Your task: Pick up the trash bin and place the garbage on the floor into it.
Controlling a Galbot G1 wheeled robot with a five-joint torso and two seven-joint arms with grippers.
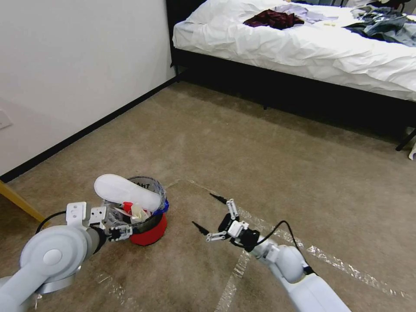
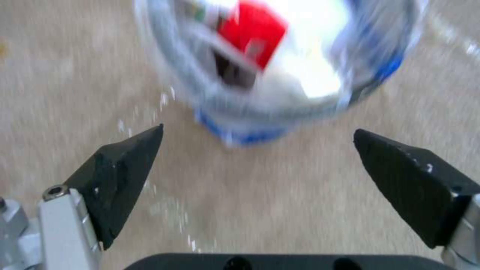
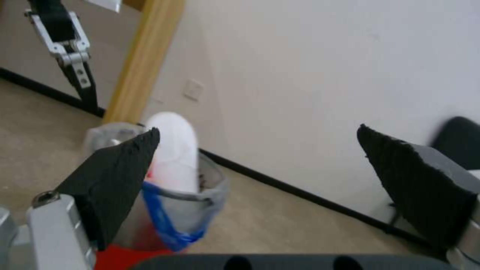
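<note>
Both tools gape empty: left tool (image 1: 116, 232) beside bin (image 1: 149, 234) lower left, right tool (image 1: 219, 224) centre; I'd grip the rim squarely.

red trash bin (image 1: 149, 234), white slipper (image 1: 125, 191), beige-brown carpet (image 1: 242, 147), white bedsheet (image 1: 303, 43)
</note>
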